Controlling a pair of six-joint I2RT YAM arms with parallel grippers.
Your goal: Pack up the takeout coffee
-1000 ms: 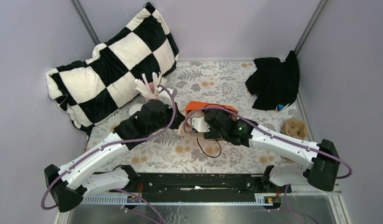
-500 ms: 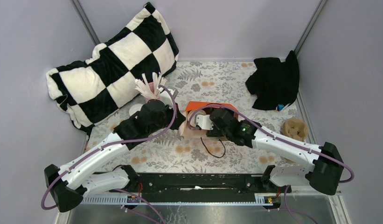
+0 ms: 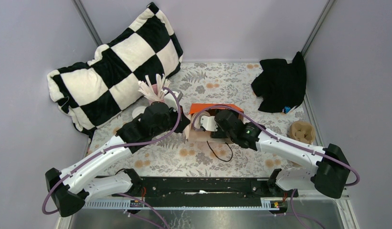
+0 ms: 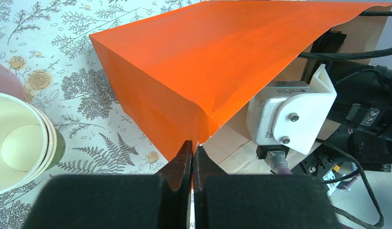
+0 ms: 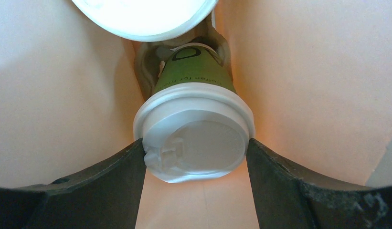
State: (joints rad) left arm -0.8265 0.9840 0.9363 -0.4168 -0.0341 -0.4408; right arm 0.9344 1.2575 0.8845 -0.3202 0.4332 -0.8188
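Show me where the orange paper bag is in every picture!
Top external: the orange paper bag stands at the middle of the picture.
Left wrist: the bag fills the upper middle; the left gripper pinches its bottom corner.
Right wrist: only its pale inside walls show, around the white-lidded green paper cup that the right gripper holds.
Shared landmark: the right arm's white wrist block, in the top and left wrist views.

The bag (image 4: 222,62) pinched by the left gripper (image 4: 192,151) is matt orange paper, smooth with sharp creases. In the right gripper (image 5: 195,149), whose fingers (image 5: 112,186) are matt black, faintly grainy plastic, the cup (image 5: 194,71) is green printed paper under a glossy white plastic lid (image 5: 196,133). Left of the left gripper, the stacked cups (image 4: 22,143) show matt beige paper insides.
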